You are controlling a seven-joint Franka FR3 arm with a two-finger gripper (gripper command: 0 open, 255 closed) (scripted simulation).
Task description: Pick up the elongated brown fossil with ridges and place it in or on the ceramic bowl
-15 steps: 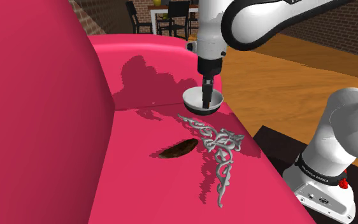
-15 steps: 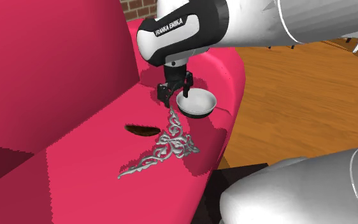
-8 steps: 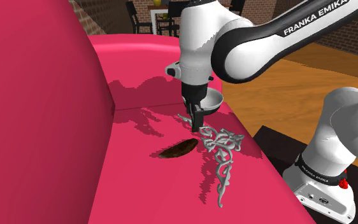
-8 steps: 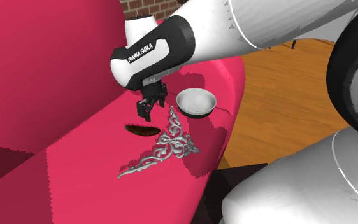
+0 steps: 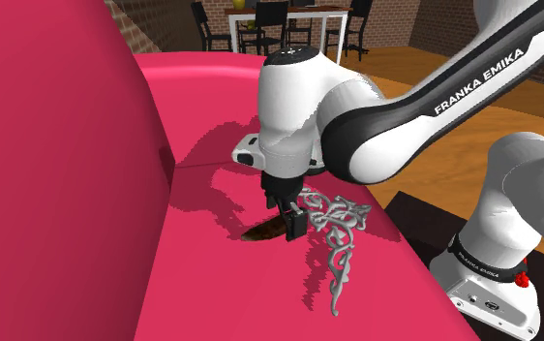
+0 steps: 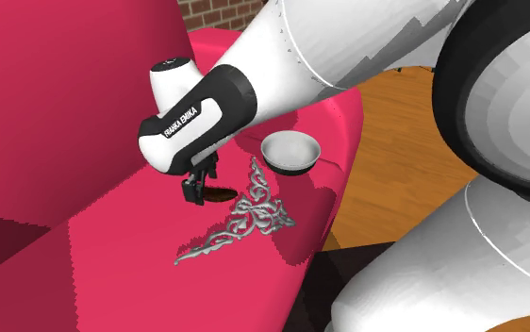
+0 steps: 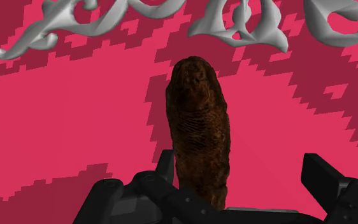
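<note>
Tool (image 6: 195, 191) has dropped from over the bowl down onto the red sofa seat (image 6: 84, 245). Its fingers are apart around the brown ridged fossil (image 6: 221, 195) lying there, not gripping it. To the right are the silver scrollwork ornament (image 6: 249, 212) and white bowl (image 6: 289, 151). The tool covers one fossil end in the shoulder view.

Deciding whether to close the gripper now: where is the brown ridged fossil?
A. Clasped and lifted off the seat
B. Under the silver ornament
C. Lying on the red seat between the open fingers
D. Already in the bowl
C: in the wrist view the fossil lies on the red seat between the fingers of the gripper, which stand apart, one of them well clear of it.
</note>
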